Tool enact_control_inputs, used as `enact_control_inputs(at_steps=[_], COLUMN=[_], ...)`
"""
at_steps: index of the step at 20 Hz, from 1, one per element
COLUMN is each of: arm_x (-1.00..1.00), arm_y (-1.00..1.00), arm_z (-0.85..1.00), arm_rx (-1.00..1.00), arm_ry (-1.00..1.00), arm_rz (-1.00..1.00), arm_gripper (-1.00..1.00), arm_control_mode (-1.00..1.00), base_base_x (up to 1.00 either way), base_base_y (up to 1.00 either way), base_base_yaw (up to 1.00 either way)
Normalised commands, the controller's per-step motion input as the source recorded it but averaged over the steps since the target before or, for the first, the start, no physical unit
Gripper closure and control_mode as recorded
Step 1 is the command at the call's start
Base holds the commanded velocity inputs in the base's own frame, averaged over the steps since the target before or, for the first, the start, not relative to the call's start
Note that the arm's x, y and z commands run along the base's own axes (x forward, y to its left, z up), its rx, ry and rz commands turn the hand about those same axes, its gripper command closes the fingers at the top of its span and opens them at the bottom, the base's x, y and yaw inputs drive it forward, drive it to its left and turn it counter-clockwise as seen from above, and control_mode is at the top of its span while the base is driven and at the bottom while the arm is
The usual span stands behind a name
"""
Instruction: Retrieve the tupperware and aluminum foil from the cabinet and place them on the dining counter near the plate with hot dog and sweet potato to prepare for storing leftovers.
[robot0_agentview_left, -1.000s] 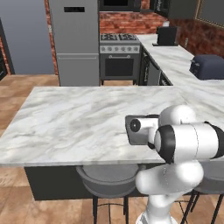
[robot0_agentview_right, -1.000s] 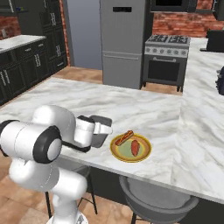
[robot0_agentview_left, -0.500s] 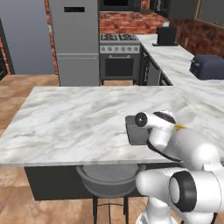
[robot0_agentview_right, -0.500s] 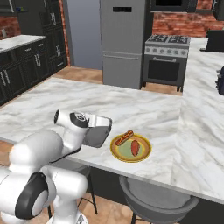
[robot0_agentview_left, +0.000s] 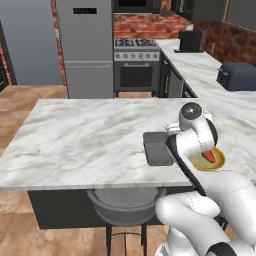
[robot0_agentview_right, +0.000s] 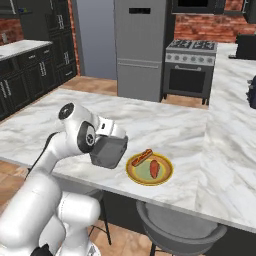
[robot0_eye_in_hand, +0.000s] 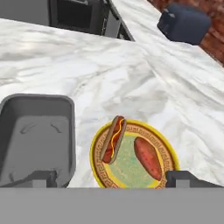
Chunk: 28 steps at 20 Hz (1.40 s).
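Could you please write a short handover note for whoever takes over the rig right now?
Gripper: open, holding nothing, hanging above the dining counter.
Tupperware: on the counter beside the plate, apparently not touching it.
Hot dog and sweet potato lie on the plate.
Done: tupperware placed.
Left: fetch the aluminum foil from the cabinet and set it near the plate.

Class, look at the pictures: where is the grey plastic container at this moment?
The container sits on the marble counter, just left of the plate in the hand view, on the hot dog's side, near the counter's front edge.
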Motion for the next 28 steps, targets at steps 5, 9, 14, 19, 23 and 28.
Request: enact_control_inputs(at_steps=[5,9,14,19,23,28], arm_x=[-0.86,-0.86,-0.57,-0.38,0.0,0.0], arm_y=[0.15,0.55,0.24,-0.02,0.0,0.0], arm_z=[0.23,0.07,0.39,0.38,0.0,0.0], arm_rx=[0.19,-0.03,-0.05,0.0,0.0,0.0], arm_ry=[0.3,0.16,0.01,-0.01,0.0,0.0], arm_rz=[0.4,0.25,0.03,0.0,0.0,0.0], arm_gripper=[-1.0,-1.0,-1.0,-1.0,-1.0,-1.0], arm_control_mode=[-1.0,-1.0,-1.0,1.0,1.0,1.0], base_base_x=[0.0,0.0,0.0,-0.18,-0.82,-0.39], base_base_y=[0.0,0.0,0.0,-0.01,0.25,0.95], base_base_yaw=[0.0,0.0,0.0,0.0,0.07,0.24])
